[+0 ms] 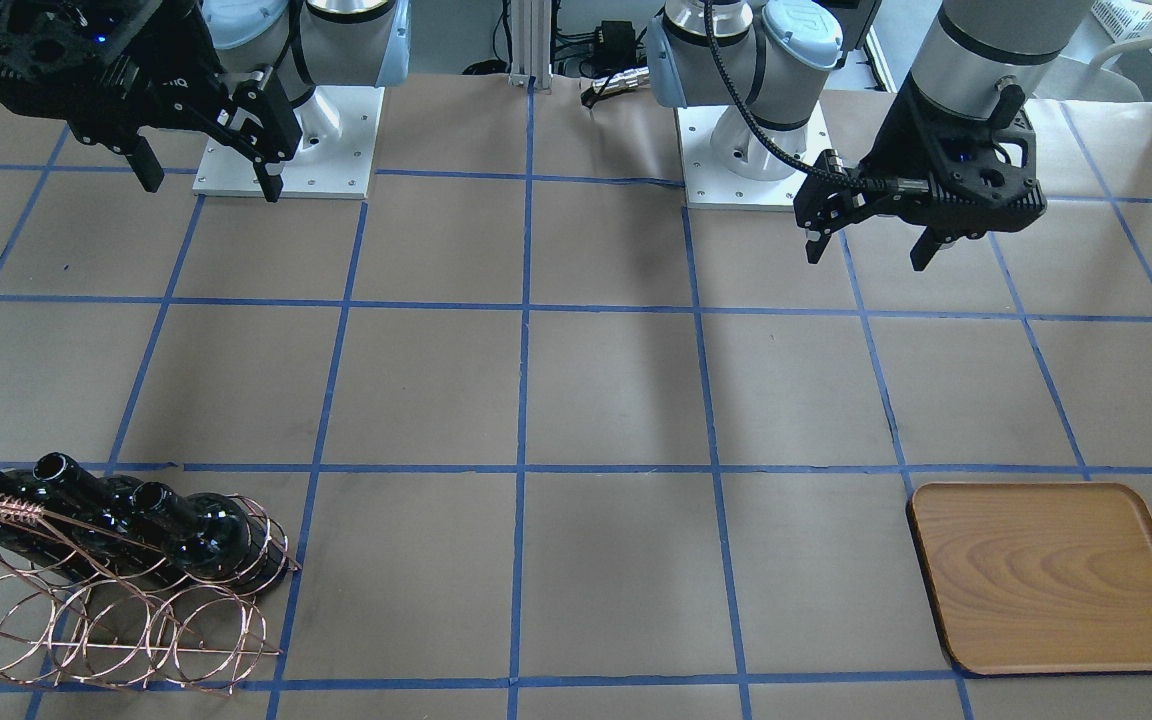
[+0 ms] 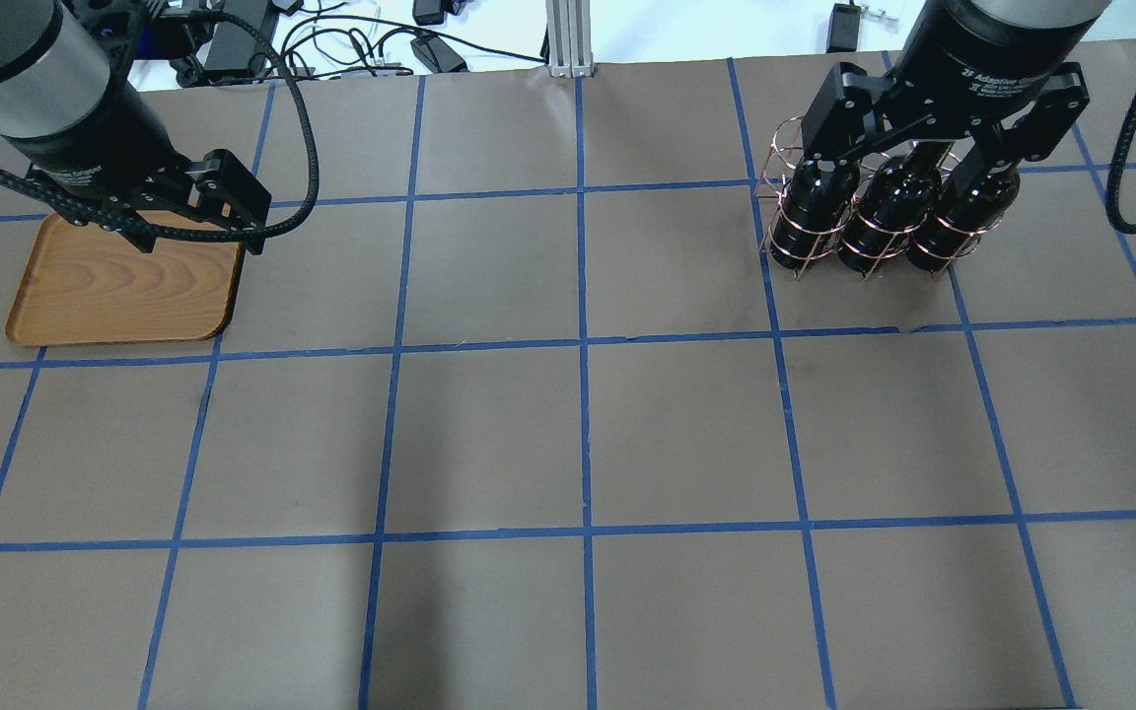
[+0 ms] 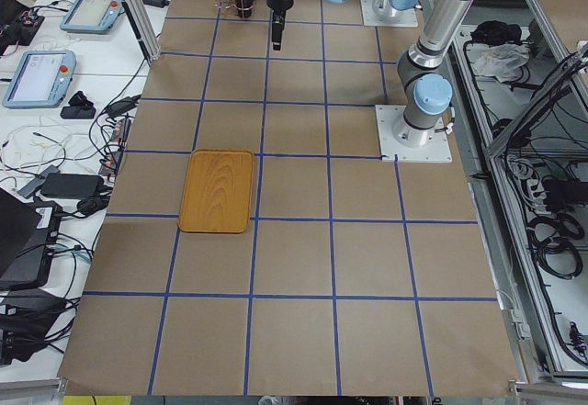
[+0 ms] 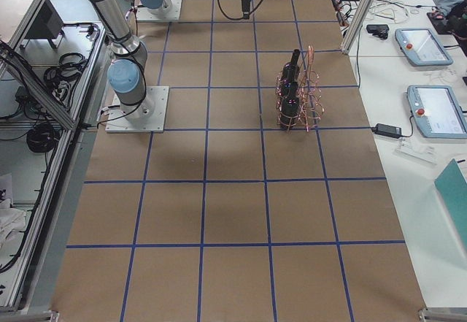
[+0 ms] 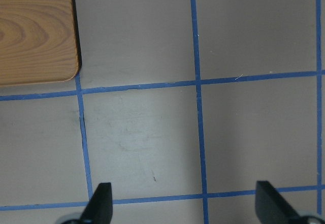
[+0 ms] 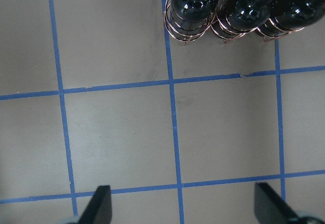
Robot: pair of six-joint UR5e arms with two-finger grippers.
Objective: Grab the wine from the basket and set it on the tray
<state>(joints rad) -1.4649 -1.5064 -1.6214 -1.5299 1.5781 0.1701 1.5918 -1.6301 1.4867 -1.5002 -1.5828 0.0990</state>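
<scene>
Three black wine bottles (image 1: 166, 505) stand side by side in the copper wire basket (image 1: 116, 630). They also show in the overhead view (image 2: 888, 217) and at the top of the right wrist view (image 6: 193, 3). My right gripper (image 2: 908, 163) hangs open and empty high above bare table, short of the basket (image 2: 795, 247), touching nothing. The wooden tray (image 2: 124, 286) lies bare at the opposite side of the table (image 1: 1056, 575). My left gripper (image 1: 866, 250) is open and empty, raised near the tray's edge; the left wrist view shows the tray's corner (image 5: 35, 31).
The table is brown paper with a blue tape grid (image 2: 583, 345). Both arm bases (image 1: 286, 140) stand at the robot's side of the table. Cables and an aluminium post (image 2: 568, 39) lie beyond the far edge.
</scene>
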